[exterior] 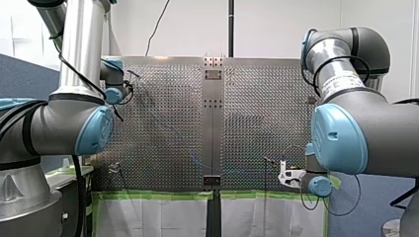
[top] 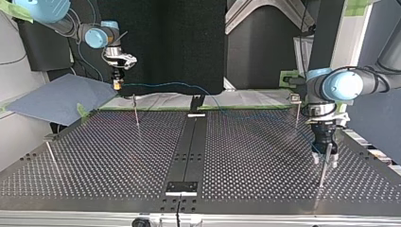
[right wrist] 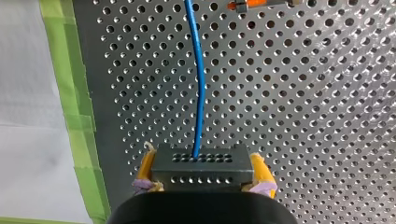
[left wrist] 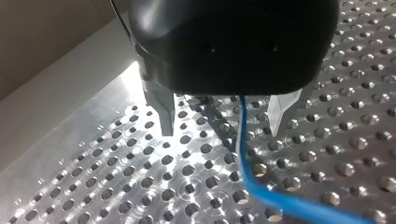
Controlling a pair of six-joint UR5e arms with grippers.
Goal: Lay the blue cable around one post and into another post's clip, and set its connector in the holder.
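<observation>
Blue cable (left wrist: 243, 154) runs through the gap of my left gripper (left wrist: 222, 131), closer to the pale finger (left wrist: 281, 112) than to the metal finger (left wrist: 162, 109). Jaws stand wide. Nothing is pinched and the cable passes free. There is also a dark shape in the gap, likely a post top, but I can't confirm that from the wrist.

Top view: the left gripper hangs low over the table (top: 94, 156), well out from the centre strip (top: 189, 151) on the side that is this view's right. A thin post (top: 322, 176) stands right at the fingertips. Touching or just beside, can't tell.

From the post, the cable's long axis slants back toward the centre strip. It passes above the strip's far end and lifts clear of the table.

Farthest out, past the strip's far end and on its other side, is my right gripper (right wrist: 201, 154), held in the air near the table's far edge. Its yellow pads (right wrist: 259, 170) are clamped on both ends of the black connector (right wrist: 201, 170). The cable leaves the connector's face straight ahead.

Judgement: the wrap turns on which side of the post the cable sits. The left arm is by far the nearer to that post. The right arm holds the connector end and controls the slack. I'd want the cable's side confirmed before closing or sweeping.
</observation>
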